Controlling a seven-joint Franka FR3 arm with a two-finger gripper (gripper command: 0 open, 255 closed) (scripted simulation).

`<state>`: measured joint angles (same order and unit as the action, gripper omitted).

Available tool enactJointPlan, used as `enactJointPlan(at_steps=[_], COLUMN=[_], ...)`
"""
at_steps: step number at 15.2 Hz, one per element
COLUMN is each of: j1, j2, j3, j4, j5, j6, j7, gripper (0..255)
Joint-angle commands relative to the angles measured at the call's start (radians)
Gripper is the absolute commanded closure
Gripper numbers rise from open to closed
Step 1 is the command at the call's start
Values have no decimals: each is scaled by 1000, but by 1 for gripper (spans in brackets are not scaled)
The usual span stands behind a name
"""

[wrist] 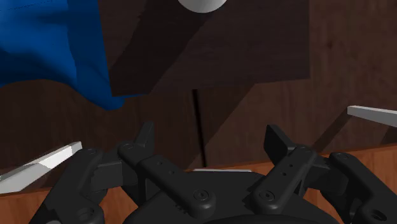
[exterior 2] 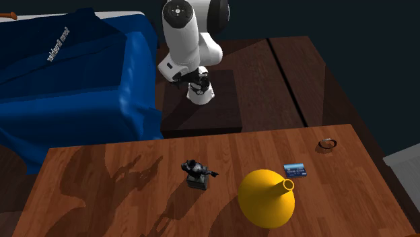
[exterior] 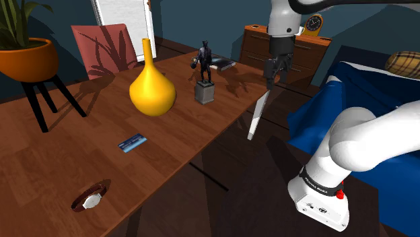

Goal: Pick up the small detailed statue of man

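Fingers of the all-black two-finger gripper (wrist: 210, 141) are standing wide apart in the wrist view, clasping nothing. The hand is hanging over the dark floor just off the edge of the long brown wooden table (exterior: 74, 151). The small dark statue of a man on a square grey base (exterior: 205, 73) is standing upright on that table, well apart from the gripper.

The approach is not yet made, I judge. The hand is needing to travel over the tabletop, centre above the figure, and come down with a finger on either side of the slim torso, avoiding the limbs that are sticking out.

The bulbous yellow long-necked vase (exterior: 152, 87) is standing near the statue and is risking a knock. The small blue card (exterior: 132, 142) and the dark-strapped wristwatch (exterior: 91, 198) are lying farther along, out of the way.
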<state>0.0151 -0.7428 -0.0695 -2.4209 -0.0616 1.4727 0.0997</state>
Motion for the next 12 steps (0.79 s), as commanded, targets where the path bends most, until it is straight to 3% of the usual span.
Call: enactJointPlan(at_steps=[1,12], j1=[0,19], j2=[0,408], j3=[0,-27], j4=[0,404], j5=[0,80], j6=[0,49], j7=[0,7], gripper=[0,0])
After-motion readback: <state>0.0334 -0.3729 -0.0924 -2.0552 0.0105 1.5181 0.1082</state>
